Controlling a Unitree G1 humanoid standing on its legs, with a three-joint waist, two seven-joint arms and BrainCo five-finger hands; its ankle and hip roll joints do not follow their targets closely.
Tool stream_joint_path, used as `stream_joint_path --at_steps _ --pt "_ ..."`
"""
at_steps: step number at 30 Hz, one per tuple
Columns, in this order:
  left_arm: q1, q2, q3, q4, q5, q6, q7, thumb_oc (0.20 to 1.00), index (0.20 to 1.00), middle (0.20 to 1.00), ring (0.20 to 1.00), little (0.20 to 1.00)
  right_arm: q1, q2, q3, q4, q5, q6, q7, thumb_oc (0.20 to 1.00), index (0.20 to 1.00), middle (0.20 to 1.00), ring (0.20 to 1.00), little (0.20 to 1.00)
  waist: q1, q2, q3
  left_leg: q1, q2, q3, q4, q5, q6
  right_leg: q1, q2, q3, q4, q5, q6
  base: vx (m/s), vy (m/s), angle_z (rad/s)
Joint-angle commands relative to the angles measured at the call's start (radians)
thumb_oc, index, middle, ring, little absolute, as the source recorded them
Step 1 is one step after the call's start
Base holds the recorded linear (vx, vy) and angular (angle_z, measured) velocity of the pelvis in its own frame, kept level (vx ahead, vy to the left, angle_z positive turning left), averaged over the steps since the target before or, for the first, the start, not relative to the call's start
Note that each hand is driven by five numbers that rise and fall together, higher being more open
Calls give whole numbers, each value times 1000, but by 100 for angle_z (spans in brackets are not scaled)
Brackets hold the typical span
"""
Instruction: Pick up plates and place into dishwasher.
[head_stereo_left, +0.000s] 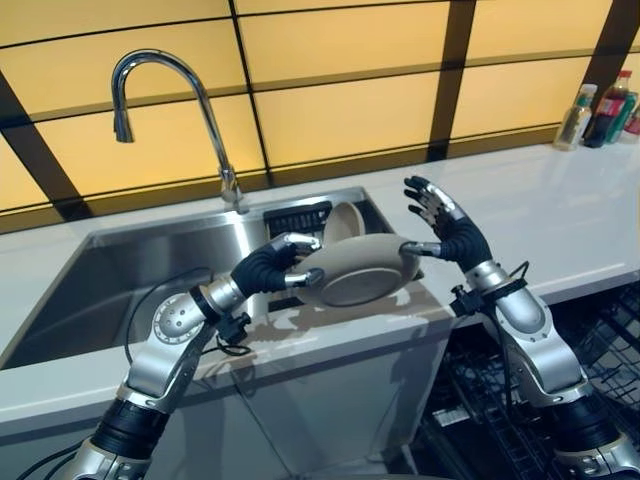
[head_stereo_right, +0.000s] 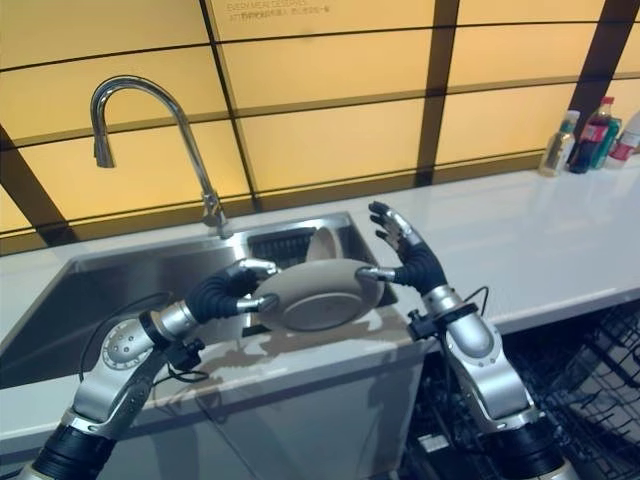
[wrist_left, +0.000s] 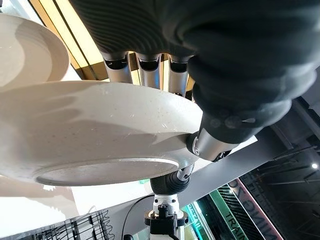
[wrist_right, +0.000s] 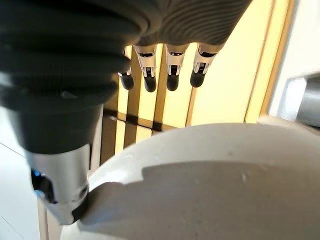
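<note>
A beige plate (head_stereo_left: 358, 275) hangs steeply tilted over the front rim of the sink (head_stereo_left: 120, 300). My left hand (head_stereo_left: 268, 265) is shut on the plate's left rim, with its fingers (wrist_left: 145, 70) over the top and the thumb underneath. My right hand (head_stereo_left: 450, 228) is at the plate's right rim, open: the fingers (wrist_right: 172, 70) point forward and slightly up and the thumb touches the rim. A second beige plate (head_stereo_left: 343, 222) stands on edge in the sink just behind the held one.
A tall curved faucet (head_stereo_left: 200, 100) rises behind the sink. White counter (head_stereo_left: 560, 220) runs to the right, with bottles (head_stereo_left: 600, 110) at its far end. The open dishwasher's dark wire rack (head_stereo_left: 600, 345) sits low on the right, below the counter edge.
</note>
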Motion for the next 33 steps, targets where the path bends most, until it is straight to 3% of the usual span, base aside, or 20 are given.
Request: stream_joint_path --at_steps 1,7,13,17,18,19,33 --pt "-102 16 10 2 -92 -37 -17 200 200 200 200 200 -103 -12 81 23 53 84 223 1000 1000 1000 1000 1000 32 -56 -58 -27 -31 13 6 -99 14 -37 -60 11 3 -43 107 0 0 0" --pt "-102 65 -3 18 -109 -52 -6 200 200 200 200 200 -113 -127 142 23 149 170 359 1000 1000 1000 1000 1000 35 -78 -56 -26 -27 13 6 -95 11 -32 -58 3 3 -40 105 1 -17 0" --pt "-72 78 18 5 -127 -56 -13 200 200 200 200 200 -105 -149 140 43 210 171 437 1000 1000 1000 1000 1000 43 -88 -60 -27 -27 9 6 -96 13 -33 -52 3 3 -41 104 -3 -17 0" --pt "-64 66 14 16 -117 -62 -17 200 200 200 200 200 -95 -136 161 45 168 172 451 1000 1000 1000 1000 1000 44 -88 -63 -23 -27 7 6 -96 14 -30 -48 9 3 -44 100 20 -15 -3" --pt "-66 64 9 19 -115 -61 -16 200 200 200 200 200 -92 -135 167 45 161 167 434 922 922 922 922 922 44 -88 -62 -22 -26 7 6 -96 14 -29 -48 10 3 -44 99 22 -21 -3" --pt "-67 63 4 19 -111 -59 -10 200 200 200 200 200 -94 -134 172 47 179 167 408 200 200 200 200 200 43 -87 -61 -20 -25 8 6 -96 14 -27 -47 10 3 -44 98 17 -24 -3" --pt "-25 -29 26 26 -104 -34 -1 200 200 200 200 200 -37 70 98 64 222 108 152 200 200 200 200 200 46 -61 -65 -17 -23 11 6 -105 17 -29 -48 11 3 -52 97 3 -5 -1"
